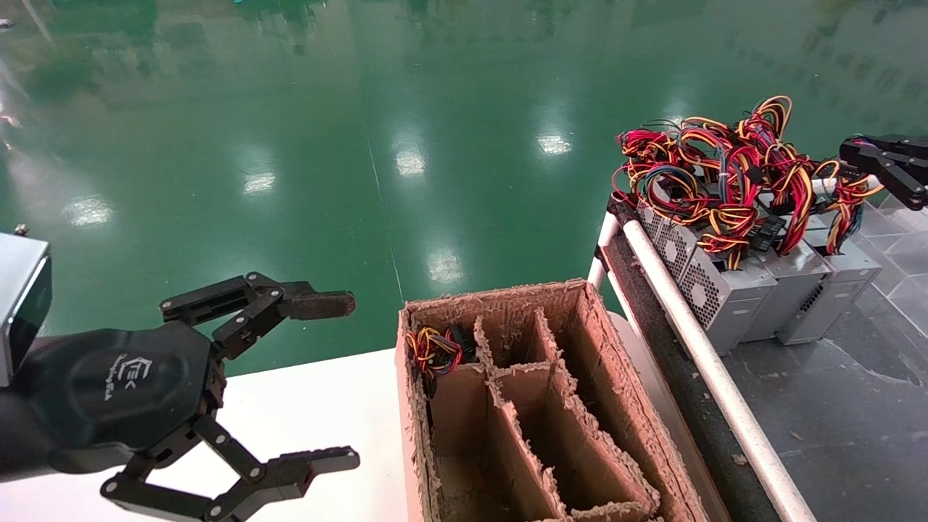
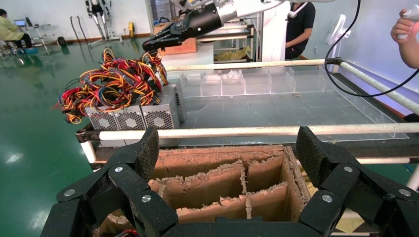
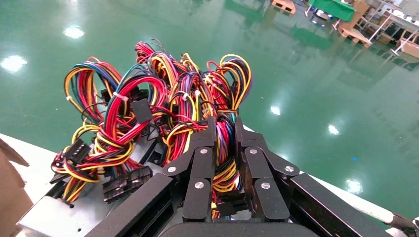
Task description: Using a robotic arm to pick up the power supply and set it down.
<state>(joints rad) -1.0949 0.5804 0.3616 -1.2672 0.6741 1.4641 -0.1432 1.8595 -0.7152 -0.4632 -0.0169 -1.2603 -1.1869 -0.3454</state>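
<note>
Several grey power supplies (image 1: 725, 293) stand side by side on the right-hand rack, their red, yellow and black wires (image 1: 725, 170) tangled on top. My right gripper (image 1: 854, 158) is at the far right end of the row, shut on the wire bundle (image 3: 225, 148) of the end power supply (image 1: 841, 279). In the right wrist view both fingers (image 3: 200, 148) press that bundle from either side. My left gripper (image 1: 351, 380) hangs wide open and holds nothing, left of the cardboard box (image 1: 500, 299).
The divided cardboard box (image 2: 217, 168) holds a wire bundle (image 1: 435, 349) in its far left compartment. A white pipe rail (image 1: 681, 304) runs between box and rack. A white table (image 1: 304, 406) lies under my left gripper. A person's hand (image 2: 406, 28) shows beyond the rack.
</note>
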